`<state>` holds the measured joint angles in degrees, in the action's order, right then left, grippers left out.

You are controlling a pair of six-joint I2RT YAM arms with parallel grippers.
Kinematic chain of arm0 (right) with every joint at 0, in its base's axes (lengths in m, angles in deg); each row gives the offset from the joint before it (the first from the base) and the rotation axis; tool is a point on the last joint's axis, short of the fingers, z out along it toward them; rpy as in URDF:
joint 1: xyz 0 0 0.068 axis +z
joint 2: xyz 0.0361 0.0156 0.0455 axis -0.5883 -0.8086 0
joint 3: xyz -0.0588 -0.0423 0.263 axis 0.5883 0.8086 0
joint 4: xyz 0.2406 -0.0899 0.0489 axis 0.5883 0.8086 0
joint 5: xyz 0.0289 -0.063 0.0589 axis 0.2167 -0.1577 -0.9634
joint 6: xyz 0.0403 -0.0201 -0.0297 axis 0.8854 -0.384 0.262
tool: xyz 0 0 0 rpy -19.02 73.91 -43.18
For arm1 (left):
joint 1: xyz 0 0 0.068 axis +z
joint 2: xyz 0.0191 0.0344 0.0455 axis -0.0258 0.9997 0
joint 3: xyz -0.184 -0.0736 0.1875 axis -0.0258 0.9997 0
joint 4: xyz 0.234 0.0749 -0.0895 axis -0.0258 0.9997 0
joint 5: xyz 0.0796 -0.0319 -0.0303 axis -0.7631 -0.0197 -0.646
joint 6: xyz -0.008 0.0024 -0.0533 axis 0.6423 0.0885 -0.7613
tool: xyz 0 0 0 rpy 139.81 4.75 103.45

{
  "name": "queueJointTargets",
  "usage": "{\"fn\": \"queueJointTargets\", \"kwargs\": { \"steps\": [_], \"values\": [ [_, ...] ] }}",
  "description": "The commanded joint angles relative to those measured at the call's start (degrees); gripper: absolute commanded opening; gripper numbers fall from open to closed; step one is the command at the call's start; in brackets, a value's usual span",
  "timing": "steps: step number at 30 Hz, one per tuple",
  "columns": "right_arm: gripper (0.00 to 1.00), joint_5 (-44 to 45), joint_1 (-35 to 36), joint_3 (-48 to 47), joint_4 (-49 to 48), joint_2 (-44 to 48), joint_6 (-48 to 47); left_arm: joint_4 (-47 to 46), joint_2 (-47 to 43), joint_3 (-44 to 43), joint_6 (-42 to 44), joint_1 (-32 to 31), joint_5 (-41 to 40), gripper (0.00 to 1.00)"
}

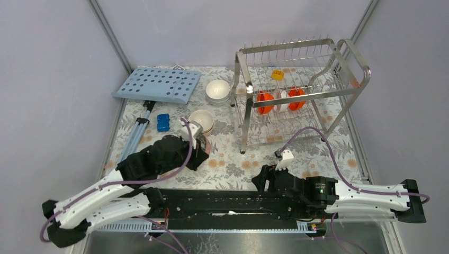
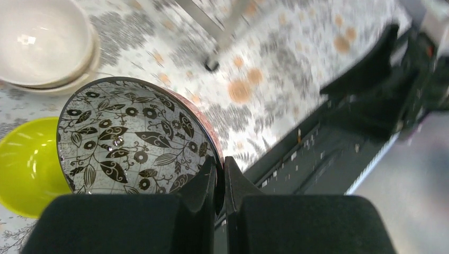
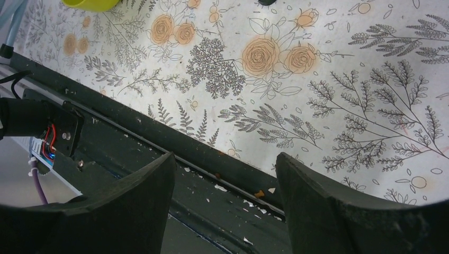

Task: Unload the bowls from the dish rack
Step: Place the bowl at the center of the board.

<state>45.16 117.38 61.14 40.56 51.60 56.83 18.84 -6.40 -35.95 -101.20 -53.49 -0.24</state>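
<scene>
The steel wire dish rack stands at the back right, with two orange-red bowls and a white one on edge in its lower tier. My left gripper is shut on the rim of the black-and-white patterned bowl, held well above the table left of the rack. Beside it sit a lime-green bowl and stacked cream bowls. White bowls rest farther back. My right gripper hangs open and empty over the table's near edge.
A light-blue perforated board lies at the back left, with a small blue block and a folded metal stand in front of it. The black base rail runs along the near edge. A rack foot stands close to the held bowl.
</scene>
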Motion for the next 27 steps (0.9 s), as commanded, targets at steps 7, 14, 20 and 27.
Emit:
{"fn": "queueJointTargets", "kwargs": {
  "steps": [7,14,20,27],
  "values": [
    [0.75,-1.28,0.31,-7.58,8.55,-2.00,5.45,10.13,15.96,-10.80,10.73,-34.35,-24.02,0.00],
    [0.75,-5.16,0.30,-11.89,11.61,-3.96,5.86,9.49,17.88,-10.52,19.29,-42.08,-22.39,0.00],
    [0.75,-6.78,0.30,-15.40,12.11,-4.07,4.09,9.82,24.01,-10.14,24.94,-50.48,-21.91,0.00],
    [0.73,-10.60,0.31,-21.24,14.24,-9.64,-1.10,6.29,30.55,-7.31,33.57,-54.82,-16.31,0.00]
  ]
}}
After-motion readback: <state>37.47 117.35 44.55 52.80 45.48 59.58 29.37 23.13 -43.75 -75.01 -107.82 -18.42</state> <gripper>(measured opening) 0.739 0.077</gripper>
